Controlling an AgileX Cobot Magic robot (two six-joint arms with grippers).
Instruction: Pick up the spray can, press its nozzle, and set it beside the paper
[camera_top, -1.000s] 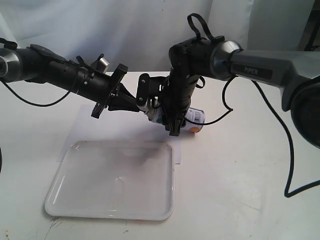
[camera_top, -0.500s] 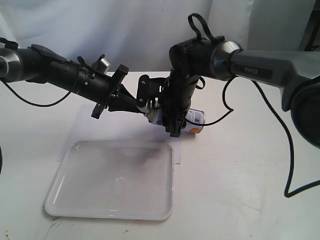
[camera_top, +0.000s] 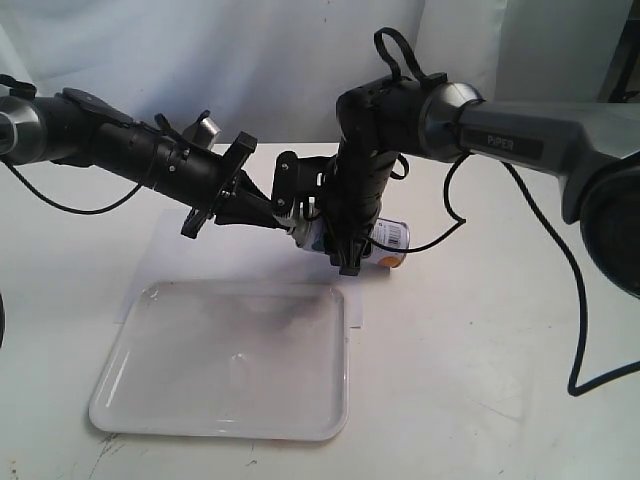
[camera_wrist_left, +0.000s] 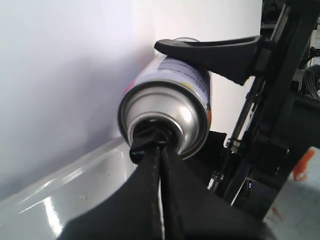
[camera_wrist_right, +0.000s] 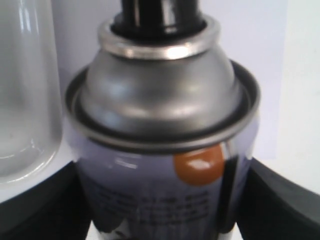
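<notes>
**Holding the can sideways in mid-air, left fingertips on the nozzle**

Looking through the exterior camera, I have the spray can (camera_top: 391, 237) lifted clear of the table (camera_top: 480, 380). It hangs just past the far edge of the tray (camera_top: 345, 360) and over the far right corner of the paper (camera_top: 190, 260). The right gripper (camera_top: 346, 246) is clamped across the can's body. In the right wrist camera, its dark pads (camera_wrist_right: 285, 200) press the label from both sides just below the dome. The left gripper (camera_wrist_left: 159, 150) has its two fingers closed flat against each other, and their joined tip sits on the nozzle (camera_wrist_left: 147, 136).

I judge the can to be light and rigid, a thin metal shell that won't give under the pads. The glossy label and the round section make it likely to roll or slide in the grip. The cylindrical wall is the right place to hold it, and the sloped silver dome is not. The push on the nozzle runs along the can's length, so I'd expect it to try to slip backwards through the pads.

The long axis lies close to horizontal. The nozzle end faces the left arm, and the base points away towards the right, dipping slightly. The can will have to be turned upright before it can stand beside the paper.
</notes>
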